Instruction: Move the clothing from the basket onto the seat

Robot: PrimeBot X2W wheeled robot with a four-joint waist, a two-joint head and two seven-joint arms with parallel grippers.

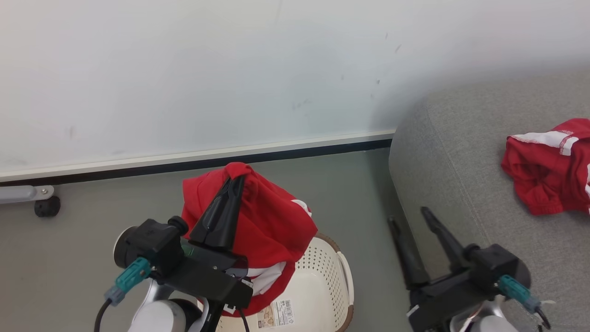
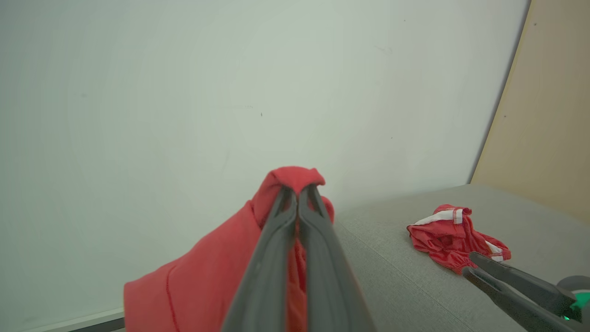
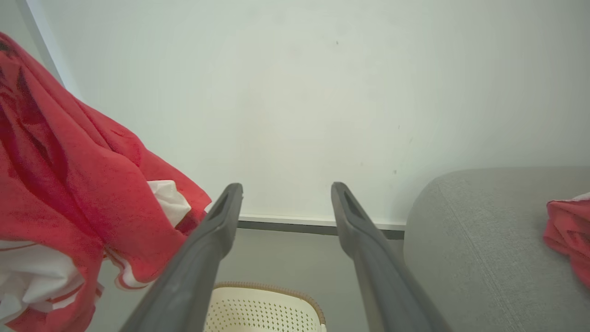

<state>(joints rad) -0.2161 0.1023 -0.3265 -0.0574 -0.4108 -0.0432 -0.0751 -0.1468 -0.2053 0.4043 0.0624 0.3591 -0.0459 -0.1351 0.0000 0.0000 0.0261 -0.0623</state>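
The left claw [image 1: 237, 179] is clamped tight on a bunched fold of one red garment [image 1: 269, 226], which hangs from its tips with the basket [image 1: 325, 276] below; the right claw [image 1: 408, 215] holds nothing, fingers wide apart, at the near edge of the grey seat [image 1: 461, 152]; a second red garment [image 1: 548, 168] lies crumpled on that seat, beyond the right claw and to its right.

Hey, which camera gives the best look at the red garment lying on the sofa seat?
The left wrist view: the crumpled red garment lies nearly whole on the grey seat. The head view shows it larger but cut by the frame's right edge; the right wrist view catches just a red corner.
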